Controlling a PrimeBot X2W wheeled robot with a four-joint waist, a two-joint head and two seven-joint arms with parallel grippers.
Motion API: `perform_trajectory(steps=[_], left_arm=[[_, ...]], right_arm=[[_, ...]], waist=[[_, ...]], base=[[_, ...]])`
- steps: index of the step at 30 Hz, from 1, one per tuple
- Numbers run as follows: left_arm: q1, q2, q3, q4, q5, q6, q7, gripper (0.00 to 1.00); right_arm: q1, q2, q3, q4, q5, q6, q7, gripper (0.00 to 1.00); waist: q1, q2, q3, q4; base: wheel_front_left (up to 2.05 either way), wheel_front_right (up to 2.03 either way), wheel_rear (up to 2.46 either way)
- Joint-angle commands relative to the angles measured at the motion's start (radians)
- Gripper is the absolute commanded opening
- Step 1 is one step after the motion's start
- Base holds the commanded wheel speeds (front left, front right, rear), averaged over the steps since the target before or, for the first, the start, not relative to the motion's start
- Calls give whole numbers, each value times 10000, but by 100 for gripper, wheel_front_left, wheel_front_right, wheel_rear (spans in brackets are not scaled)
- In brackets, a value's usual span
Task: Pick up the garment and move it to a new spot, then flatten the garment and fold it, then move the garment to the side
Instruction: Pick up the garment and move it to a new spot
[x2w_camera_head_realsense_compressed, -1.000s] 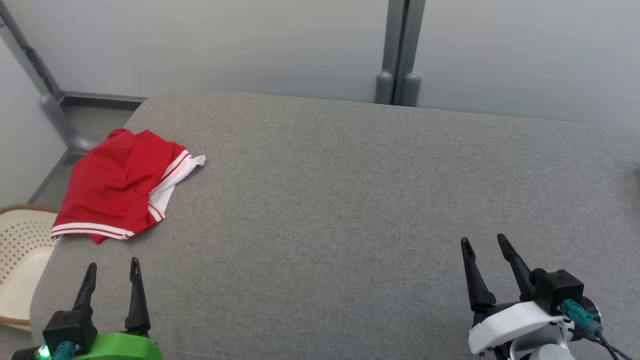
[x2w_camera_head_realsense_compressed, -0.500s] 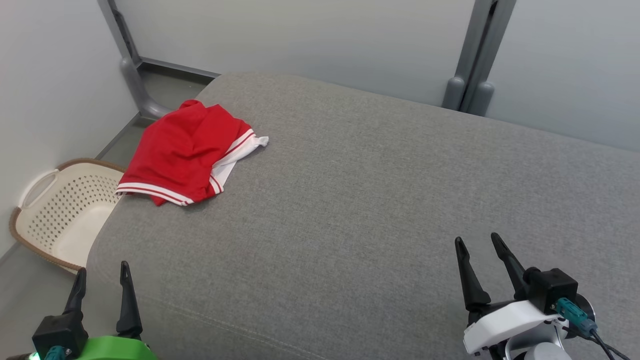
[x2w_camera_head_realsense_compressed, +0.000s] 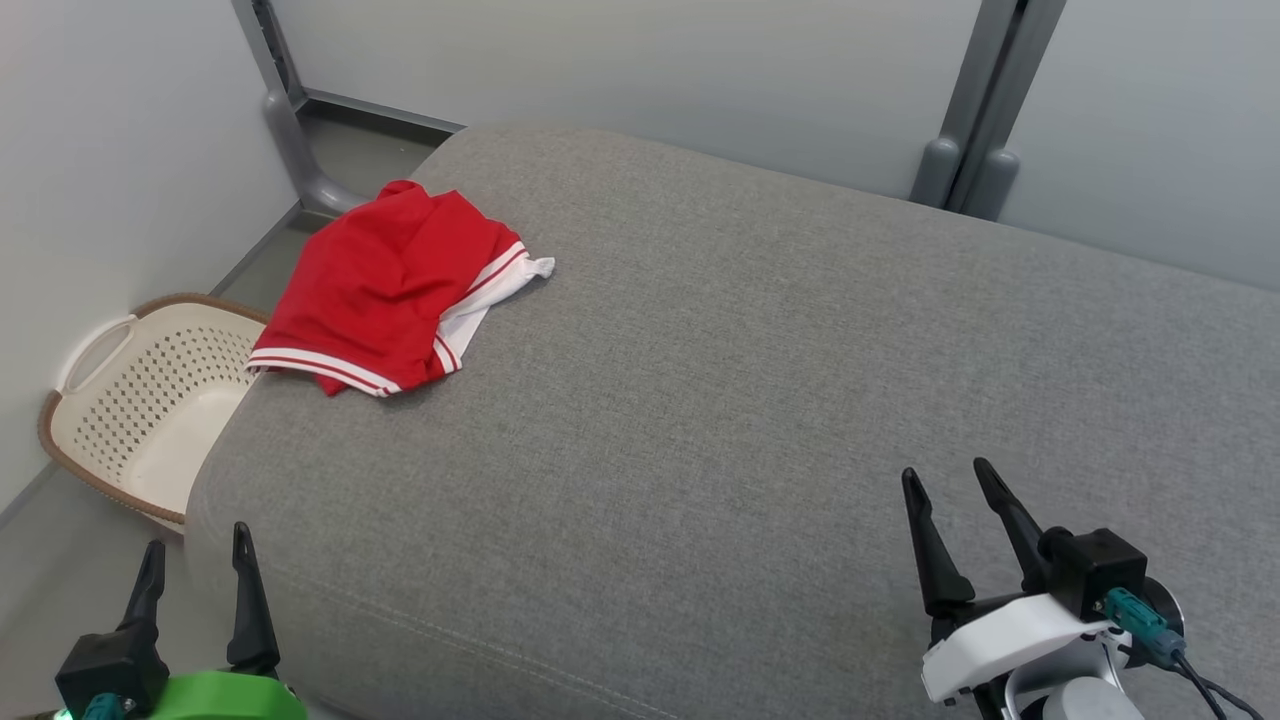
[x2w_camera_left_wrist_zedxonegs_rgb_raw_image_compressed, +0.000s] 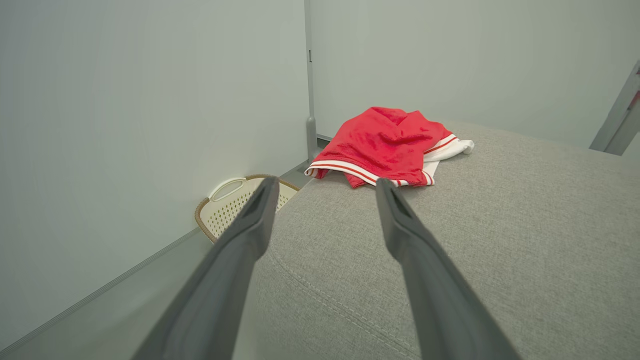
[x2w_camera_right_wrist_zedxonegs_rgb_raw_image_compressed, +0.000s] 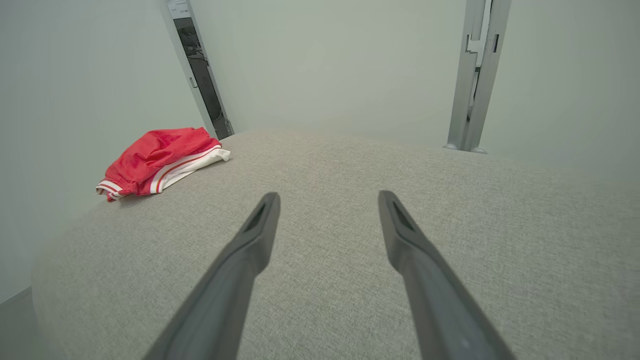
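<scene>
basket (x2w_camera_head_realsense_compressed: 130, 400): on the floor against the left edge of the grey cushion (x2w_camera_head_realsense_compressed: 750, 380).
left end effector (x2w_camera_head_realsense_compressed: 196, 537): fingers spread wide, empty, just off the cushion's near left corner; clearly the nearer arm.
garment (x2w_camera_head_realsense_compressed: 380, 290): red with white trim, crumpled on the cushion's far left corner, ahead and slightly right of the left fingers; long axis slanting from near left to far right.
right end effector (x2w_camera_head_realsense_compressed: 944, 468): spread wide, empty, over the near right; garment well apart, ahead and to the left.
</scene>
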Motion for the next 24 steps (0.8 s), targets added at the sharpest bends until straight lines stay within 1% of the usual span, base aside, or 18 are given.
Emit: perform_trajectory(steps=[1, 5, 11, 14, 19, 24], left_arm=[[-188, 61, 18, 6, -21, 12, -35, 100], [-641, 118, -13, 36, -71, -58, -38, 100], [-2154, 463, 182, 336, -382, -275, -57, 100], [-3105, 743, 245, 524, -514, -429, -59, 100], [-4872, 1297, 443, 921, -689, -618, 12, 100], [-6488, 1760, 647, 1674, -1028, -785, -1, 100]], right_arm=[[-124, -63, -20, -14, -17, -12, -29, 100], [-230, -192, -181, -101, -118, -10, -29, 100], [-627, -681, -436, -387, -320, -10, 89, 100], [-852, -966, -619, -635, -412, -10, 223, 100], [-1196, -1330, -1238, -1325, -608, -12, 446, 100], [-1199, -1559, -1962, -2118, -845, -10, 637, 100]], waist=[[0, 0, 78, -133], [0, 0, 362, -426], [0, 0, 1280, -1281], [0, 0, 1892, -1759], [0, 0, 3145, -2563], [0, 0, 4165, -3065]], base=[[0, 0, 0], [0, 0, 0], [0, 0, 0], [0, 0, 0], [0, 0, 0], [0, 0, 0]])
